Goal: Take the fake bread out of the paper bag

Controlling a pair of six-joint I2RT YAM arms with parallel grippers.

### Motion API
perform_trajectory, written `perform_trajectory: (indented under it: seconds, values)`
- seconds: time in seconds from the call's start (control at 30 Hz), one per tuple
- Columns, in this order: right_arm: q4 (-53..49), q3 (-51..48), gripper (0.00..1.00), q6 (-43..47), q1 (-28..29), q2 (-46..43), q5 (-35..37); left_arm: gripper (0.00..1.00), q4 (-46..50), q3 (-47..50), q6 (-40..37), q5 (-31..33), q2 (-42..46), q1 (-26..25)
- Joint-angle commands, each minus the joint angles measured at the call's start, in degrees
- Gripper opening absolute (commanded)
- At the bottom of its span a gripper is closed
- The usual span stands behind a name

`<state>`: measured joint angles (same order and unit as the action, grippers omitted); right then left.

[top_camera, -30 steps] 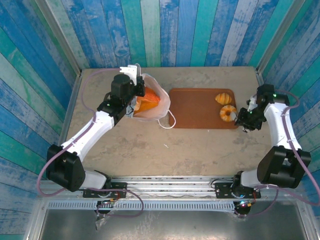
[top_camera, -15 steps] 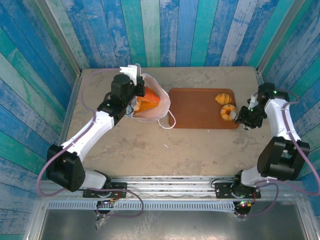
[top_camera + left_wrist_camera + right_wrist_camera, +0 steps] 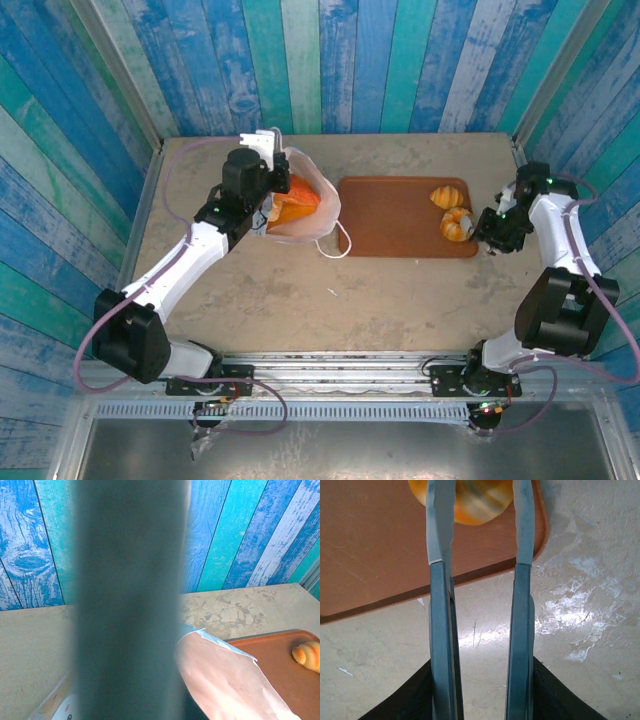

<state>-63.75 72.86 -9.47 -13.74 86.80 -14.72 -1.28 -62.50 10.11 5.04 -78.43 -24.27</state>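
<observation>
Bun [image 3: 482,502] just inside tray [image 3: 370,545] edge

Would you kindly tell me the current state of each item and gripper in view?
paper bag: mouth open, not yet emptied.
bread in the bag: inside, partly visible.
far roll: out of the bag, resting on the tray.
near roll: out of the bag, resting on the tray.
tray: flat on the table.
left gripper: shut on the paper bag's rim.
right gripper: open, holding nothing.
</observation>
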Motion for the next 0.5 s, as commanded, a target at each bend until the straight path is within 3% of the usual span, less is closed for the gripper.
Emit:
perform_trajectory:
  seconds: [0.0, 0.47]
  values:
    - [0.6, 1.7, 0.44, -0.3, -0.4, 0.6, -2.0, 0.00, -2.3, -0.2, -0.2, -0.2, -0.4, -0.1]
    - [-0.1, 2.9, 0.42, -0.9, -0.6, -1.8, -0.1, 0.00, -2.1, 0.1, -0.5, -0.2, 0.1, -0.1]
